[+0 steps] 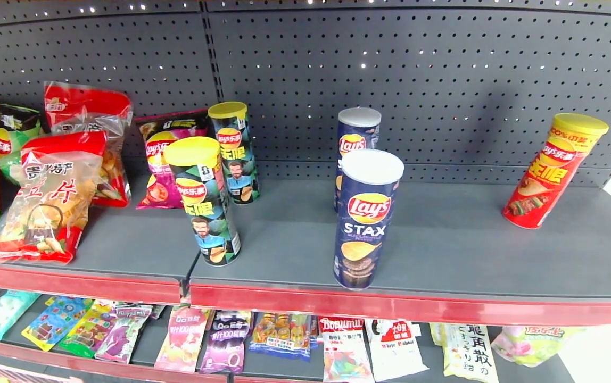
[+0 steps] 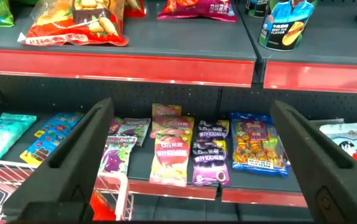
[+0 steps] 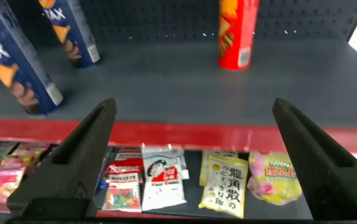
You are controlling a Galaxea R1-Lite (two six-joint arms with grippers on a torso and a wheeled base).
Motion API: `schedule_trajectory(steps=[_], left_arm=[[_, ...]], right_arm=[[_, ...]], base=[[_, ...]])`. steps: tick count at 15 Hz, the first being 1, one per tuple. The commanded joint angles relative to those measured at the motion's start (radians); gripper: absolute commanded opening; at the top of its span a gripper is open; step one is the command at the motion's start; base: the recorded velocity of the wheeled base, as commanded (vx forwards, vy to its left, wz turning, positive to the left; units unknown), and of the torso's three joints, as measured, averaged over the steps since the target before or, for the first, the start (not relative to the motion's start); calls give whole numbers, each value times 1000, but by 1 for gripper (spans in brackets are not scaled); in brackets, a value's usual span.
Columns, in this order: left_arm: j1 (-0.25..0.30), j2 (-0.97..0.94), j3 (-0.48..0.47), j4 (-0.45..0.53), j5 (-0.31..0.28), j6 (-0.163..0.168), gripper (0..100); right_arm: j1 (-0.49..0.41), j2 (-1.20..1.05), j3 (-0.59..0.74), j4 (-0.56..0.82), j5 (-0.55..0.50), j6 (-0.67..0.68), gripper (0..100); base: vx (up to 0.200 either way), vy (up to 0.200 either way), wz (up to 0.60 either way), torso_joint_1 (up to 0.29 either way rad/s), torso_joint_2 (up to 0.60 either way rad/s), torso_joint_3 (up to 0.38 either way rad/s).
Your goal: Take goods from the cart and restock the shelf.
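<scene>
The upper shelf (image 1: 444, 239) holds two blue chip cans, one at the front edge (image 1: 366, 218) and one behind it (image 1: 356, 138). A red can (image 1: 553, 170) leans at the far right. Two yellow-lidded cans (image 1: 204, 202) (image 1: 233, 151) stand left of centre. My left gripper (image 2: 191, 104) is open and holds nothing, level with the lower shelf, below the front yellow-lidded can (image 2: 284, 25). The right gripper (image 3: 194, 102) is open with nothing in it, in front of the shelf's red edge (image 3: 228, 134), between the blue cans (image 3: 17, 62) and the red can (image 3: 237, 34). The cart's white wire rim (image 2: 4, 167) and red part (image 2: 107, 196) sit low beside the left gripper.
Chip bags (image 1: 50, 197) crowd the upper shelf's left end. The lower shelf carries a row of flat candy and snack packets (image 1: 284, 332). Bare shelf lies between the front blue can and the red can. A perforated back panel (image 1: 417, 80) closes the shelf.
</scene>
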Motion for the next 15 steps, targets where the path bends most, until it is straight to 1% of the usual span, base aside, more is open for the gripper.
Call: schedule_trajectory(steps=[1,2,4,5,6,8,9,10,11,12,14,15], left_arm=[[0,0,0,-1,0,0,100],[0,0,0,-1,1,0,100],[0,0,0,-1,1,0,100],[0,0,0,-1,0,0,100],[0,0,0,-1,1,0,100],[0,0,0,-1,0,0,100],[0,0,0,-1,0,0,100],[0,0,0,-1,1,0,100],[0,0,0,-1,0,0,100],[0,0,0,-1,1,0,100],[0,0,0,-1,1,0,100],[0,0,0,-1,1,0,100]], right_arm=[[108,488,-147,-19,41,-93,100],[143,560,-143,-18,39,-96,100],[261,718,-161,-30,30,-87,100],[280,789,-169,-68,24,-89,100],[298,856,-169,-139,14,-90,100],[350,1010,-169,-330,-68,-87,100],[379,1053,-169,-390,-90,-86,100],[405,1073,-170,-416,-90,-79,100],[447,1108,-193,-427,-98,-58,100],[467,1129,-218,-427,-111,-41,100],[528,1189,-276,-427,-179,9,100],[547,1208,-288,-427,-191,17,100]], base=[[0,0,0,0,0,0],[0,0,0,0,0,0],[0,0,0,0,0,0],[0,0,0,0,0,0],[0,0,0,0,0,0],[0,0,0,0,0,0],[0,0,0,0,0,0],[0,0,0,0,0,0],[0,0,0,0,0,0],[0,0,0,0,0,0],[0,0,0,0,0,0],[0,0,0,0,0,0]])
